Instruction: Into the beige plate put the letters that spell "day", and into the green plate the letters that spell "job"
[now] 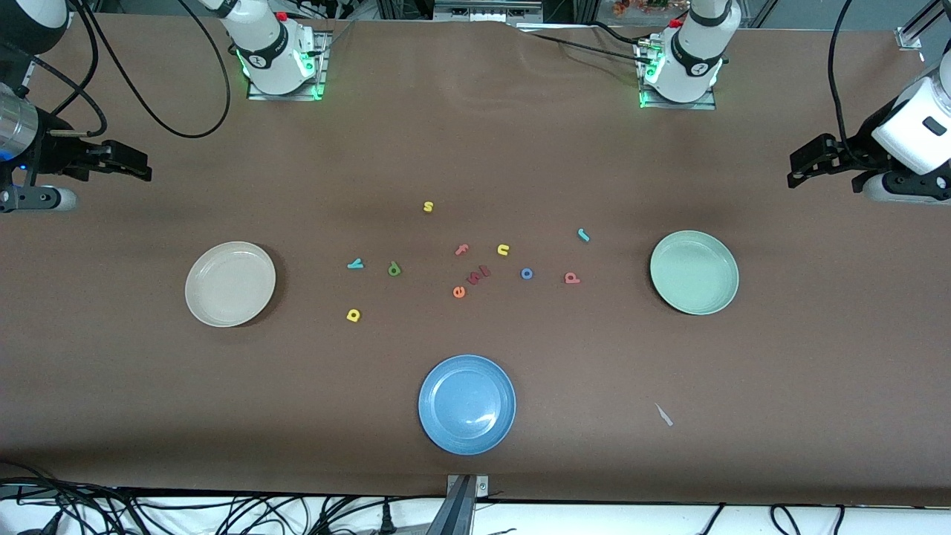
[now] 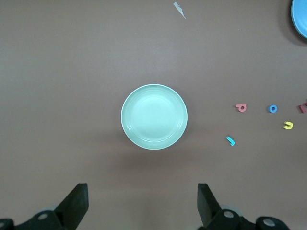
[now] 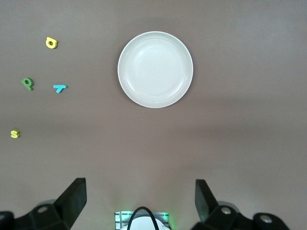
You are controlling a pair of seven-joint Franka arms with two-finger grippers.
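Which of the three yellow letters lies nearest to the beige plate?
The yellow "a" with the closed loop, nearest the front camera. The beige plate is much farther from the yellow "s" and "u".

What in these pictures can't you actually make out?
- Dark red letter beside the orange "e": front view, too small to read; left wrist view, cut off at the edge.
- Blue plate: left wrist view, mostly cut off by the frame corner.
- Pale scrap near the blue plate: too small to identify.
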